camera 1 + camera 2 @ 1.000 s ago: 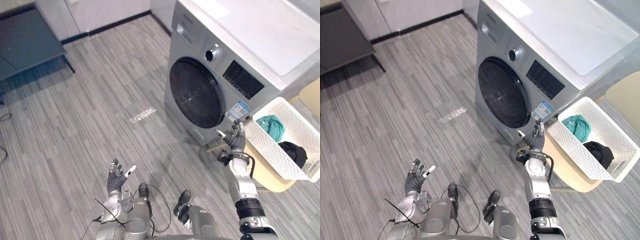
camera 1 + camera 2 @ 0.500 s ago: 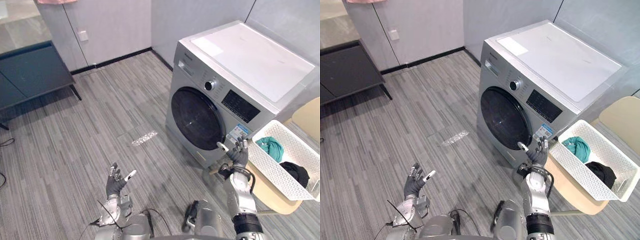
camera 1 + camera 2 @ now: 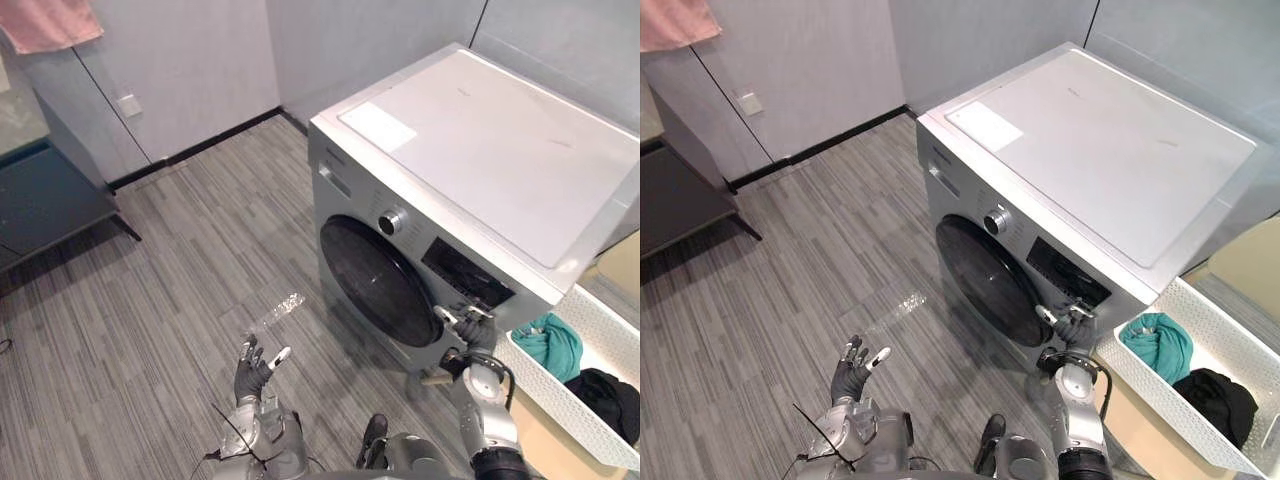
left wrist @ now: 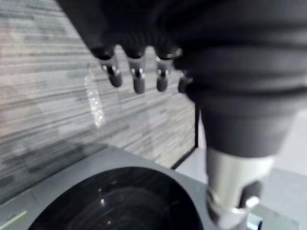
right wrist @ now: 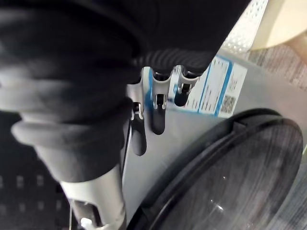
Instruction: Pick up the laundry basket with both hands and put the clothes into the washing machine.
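A white laundry basket (image 3: 1196, 430) sits on a beige chair at the lower right, beside the washing machine (image 3: 470, 180). In it lie a teal cloth (image 3: 549, 343) and a black cloth (image 3: 609, 396). The machine's round dark door (image 3: 378, 282) is closed. My right hand (image 3: 470, 335) is raised with relaxed fingers in front of the machine's lower right corner, left of the basket and not touching it. My left hand (image 3: 254, 368) is held up over the floor at lower centre, fingers spread, holding nothing. The right wrist view looks past my right hand's fingers (image 5: 157, 111) at the door (image 5: 240, 177).
A beige chair (image 3: 1140, 428) carries the basket. A dark low table (image 3: 45, 205) stands at the far left by the wall. A pink cloth (image 3: 45, 22) hangs at the top left. Striped grey floor (image 3: 150, 290) spreads in front of the machine.
The camera has tilted up and turned, so the machine now sits centre and the basket lies at the lower right edge. Both hands keep the same raised open pose.
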Controlling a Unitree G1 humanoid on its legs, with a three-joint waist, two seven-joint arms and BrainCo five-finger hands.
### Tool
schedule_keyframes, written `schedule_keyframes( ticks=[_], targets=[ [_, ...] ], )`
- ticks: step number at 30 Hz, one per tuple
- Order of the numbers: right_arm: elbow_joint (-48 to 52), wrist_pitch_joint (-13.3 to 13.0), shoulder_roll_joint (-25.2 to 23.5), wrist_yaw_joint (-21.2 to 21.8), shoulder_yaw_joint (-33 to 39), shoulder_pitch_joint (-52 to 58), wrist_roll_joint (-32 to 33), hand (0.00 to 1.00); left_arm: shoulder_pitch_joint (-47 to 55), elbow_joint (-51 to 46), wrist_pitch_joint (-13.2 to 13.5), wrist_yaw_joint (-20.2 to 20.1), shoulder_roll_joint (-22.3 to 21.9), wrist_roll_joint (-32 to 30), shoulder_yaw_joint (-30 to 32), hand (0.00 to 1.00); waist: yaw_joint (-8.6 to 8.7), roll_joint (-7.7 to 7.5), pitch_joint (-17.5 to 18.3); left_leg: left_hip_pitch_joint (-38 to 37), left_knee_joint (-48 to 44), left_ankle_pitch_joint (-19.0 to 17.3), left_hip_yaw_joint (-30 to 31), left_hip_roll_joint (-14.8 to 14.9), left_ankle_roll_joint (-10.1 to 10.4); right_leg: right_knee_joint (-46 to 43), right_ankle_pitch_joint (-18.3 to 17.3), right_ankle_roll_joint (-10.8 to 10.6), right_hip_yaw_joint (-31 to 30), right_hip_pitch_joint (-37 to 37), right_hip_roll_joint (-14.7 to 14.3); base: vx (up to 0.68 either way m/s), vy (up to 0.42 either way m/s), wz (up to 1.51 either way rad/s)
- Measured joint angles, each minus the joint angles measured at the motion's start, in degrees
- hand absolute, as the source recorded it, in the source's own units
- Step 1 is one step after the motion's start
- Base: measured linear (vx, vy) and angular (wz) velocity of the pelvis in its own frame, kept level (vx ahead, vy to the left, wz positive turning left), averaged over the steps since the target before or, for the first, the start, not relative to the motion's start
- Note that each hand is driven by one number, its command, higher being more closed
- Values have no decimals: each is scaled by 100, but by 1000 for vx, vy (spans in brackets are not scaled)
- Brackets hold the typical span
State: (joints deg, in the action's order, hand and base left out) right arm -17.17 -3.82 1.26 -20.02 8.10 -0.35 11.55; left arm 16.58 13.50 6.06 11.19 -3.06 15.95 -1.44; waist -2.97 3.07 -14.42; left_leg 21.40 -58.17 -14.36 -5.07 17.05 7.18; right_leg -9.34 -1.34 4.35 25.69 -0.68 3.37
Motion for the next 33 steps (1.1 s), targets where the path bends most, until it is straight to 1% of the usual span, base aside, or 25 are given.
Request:
schedule_keyframes(
  ticks=[1,2,3,4,5,6,7,8,9,10,11,12,13,15,16,17,20,25,26,27,31,33],
  targets=[
    [-72,-3,37,-12,14,-144,-10,0,6,-6,-2,5,-7,36,66,0,-87,-33,-66,35,998,20,37,-1,-23,95,-20,-72,-8,35,116,160,195,-42],
    [-131,-9,59,-31,11,-206,-33,0,31,-37,-2,8,-7,46,101,0,-121,-26,-63,-35,1639,68,44,-13,-12,105,-77,-231,-26,23,181,130,274,-62],
    [-219,-7,169,-77,15,-352,-47,0,197,-104,-1,21,-37,84,121,0,-117,213,-62,-203,3023,829,246,75,-154,20,-183,-549,-163,-54,145,69,260,-55],
    [-201,-7,220,-112,38,-365,-50,0,275,-114,-1,17,-35,93,94,0,-100,339,-72,-226,3242,1266,343,94,-74,-132,-287,-638,-241,-111,135,127,532,-43],
    [-198,-3,233,-158,137,-350,-107,0,297,-111,-17,44,-20,96,112,0,-54,459,-131,-294,3306,1005,281,56,78,-510,-480,-888,-322,-234,268,99,469,-5],
    [-199,8,144,-214,233,-334,-122,0,201,-116,-23,61,22,95,146,0,-55,351,-205,-331,3272,961,225,-99,14,-691,-542,-976,-381,-282,457,77,491,5],
    [-197,24,-1,-274,323,-302,-158,0,173,-256,-11,116,110,97,258,0,-103,49,-327,-387,3382,896,49,-391,-88,-840,-575,-1102,-508,-392,778,22,275,6],
    [-190,49,-122,-346,334,-318,-289,0,205,-304,-2,126,207,98,374,0,-124,-176,-383,-400,3496,902,-116,-591,-168,-825,-536,-1148,-690,-502,966,26,262,-5],
    [-185,50,-158,-373,379,-338,-347,0,235,-298,-5,130,247,100,423,0,-121,-248,-393,-403,3533,902,-186,-671,-179,-773,-503,-1182,-767,-526,1024,53,237,-15],
    [-181,54,-139,-385,473,-356,-461,0,287,-297,-5,137,298,98,453,0,-120,-303,-404,-404,3560,860,-291,-793,-250,-618,-437,-1251,-898,-558,1108,54,213,-17],
    [-181,64,-99,-397,571,-379,-577,0,290,-313,-2,137,309,97,456,0,-118,-321,-420,-405,3558,820,-361,-891,-316,-510,-373,-1226,-984,-555,1175,52,206,-16],
    [-175,65,-76,-429,589,-381,-657,0,277,-326,5,137,309,95,461,0,-109,-316,-440,-404,3560,806,-383,-937,-339,-470,-317,-1193,-1015,-554,1208,60,192,-9],
    [-168,64,-71,-536,696,-408,-911,0,224,-401,65,143,307,82,524,0,-99,-316,-509,-380,3554,783,-443,-1011,-377,-446,-253,-1221,-1021,-557,1308,49,119,-4],
    [-156,58,-59,-628,845,-470,-1069,0,204,-509,128,145,303,67,615,0,-91,-315,-549,-298,3535,776,-452,-1015,-389,-442,-214,-1232,-1010,-636,1318,40,47,-4],
    [-157,86,20,-673,1001,-530,-1131,0,174,-519,178,157,320,55,631,0,-92,-313,-600,-242,3535,781,-442,-1010,-391,-448,-201,-1260,-991,-683,1314,0,0,0],
    [-159,156,180,-714,1078,-599,-1166,0,143,-516,183,160,320,27,638,0,-92,-289,-687,-222,3539,785,-437,-1002,-391,-459,-215,-1300,-983,-705,1308,24,-34,0],
    [-158,227,376,-782,1225,-771,-1289,0,81,-516,184,171,218,12,638,0,-80,-251,-865,-185,3628,851,-445,-985,-407,-509,-232,-1356,-983,-820,1294,28,-47,-2],
    [59,251,181,-978,1233,-761,-1456,0,15,-516,185,188,209,-75,637,0,-44,-259,-982,-145,3631,903,-524,-938,-426,-594,-239,-1380,-1003,-965,1286,60,-36,-8],
    [76,247,158,-989,1233,-773,-1479,0,-3,-517,193,209,212,-82,637,0,-17,-263,-1013,-155,3631,903,-536,-939,-426,-607,-242,-1380,-1003,-967,1293,46,-5,-5],
    [77,244,143,-989,1233,-802,-1546,0,-27,-514,195,267,213,-84,636,0,52,-292,-1044,-154,3646,902,-562,-947,-426,-671,-262,-1383,-1005,-1015,1321,31,-3,-6],
    [71,245,155,-995,1287,-895,-1567,0,-39,-504,197,277,226,-84,596,0,63,-278,-1072,-146,3774,912,-638,-996,-421,-753,-296,-1390,-1051,-1145,1379,-16,-2,-6],
    [66,244,166,-995,1291,-976,-1567,0,-42,-503,207,276,226,-84,586,0,61,-279,-1158,-165,3806,926,-664,-997,-421,-760,-295,-1391,-1118,-1177,1375,-27,-6,-8]
  ],
)
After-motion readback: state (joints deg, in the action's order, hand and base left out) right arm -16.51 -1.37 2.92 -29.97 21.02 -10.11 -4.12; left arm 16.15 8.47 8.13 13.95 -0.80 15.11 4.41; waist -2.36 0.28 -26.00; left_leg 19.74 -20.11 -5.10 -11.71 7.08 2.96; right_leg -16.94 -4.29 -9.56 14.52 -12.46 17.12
